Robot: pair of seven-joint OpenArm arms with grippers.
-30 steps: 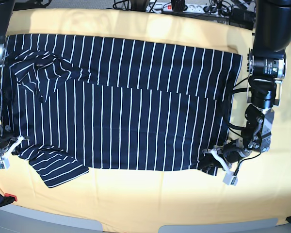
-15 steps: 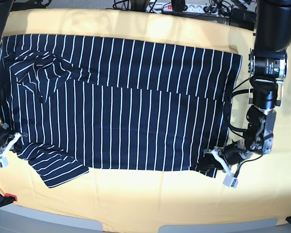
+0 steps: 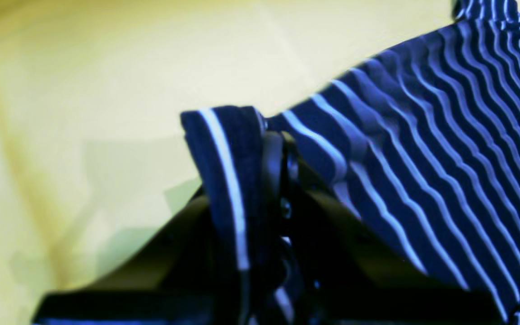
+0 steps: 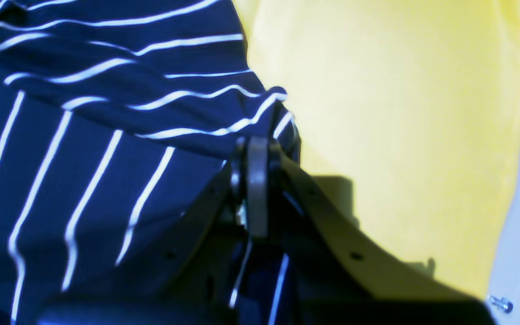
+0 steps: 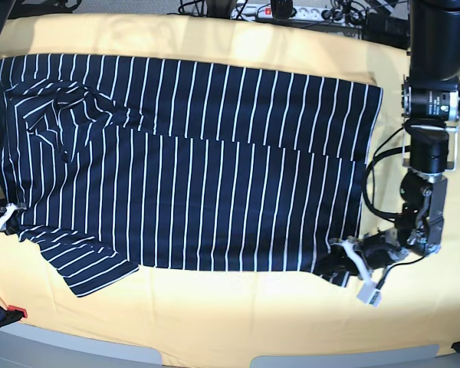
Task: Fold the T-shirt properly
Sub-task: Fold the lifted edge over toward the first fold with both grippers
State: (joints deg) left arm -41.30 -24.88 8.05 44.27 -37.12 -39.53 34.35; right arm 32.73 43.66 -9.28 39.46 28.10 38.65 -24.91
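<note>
We see our left hand [image 5: 343, 264] clamped on the near right corner of the T-shirt [image 5: 192, 169], a fold of striped cloth pinched between its fingers [image 3: 272, 153] in the left wrist view. Our right hand [image 5: 1, 222] is clamped too, on the shirt's near left edge, and the right wrist view shows the hem bunched just above its closed fingers [image 4: 256, 180]. Out from both hands the T-shirt lies spread flat across the table, dark navy with thin white stripes, its long side running left to right. One sleeve [image 5: 92, 264] juts toward the near edge at the left, and another [image 5: 65, 115] lies crumpled on top of the shirt at the far left. Under it all a yellow cloth [image 5: 238, 314] covers the table, showing along the near side and at the right.
</note>
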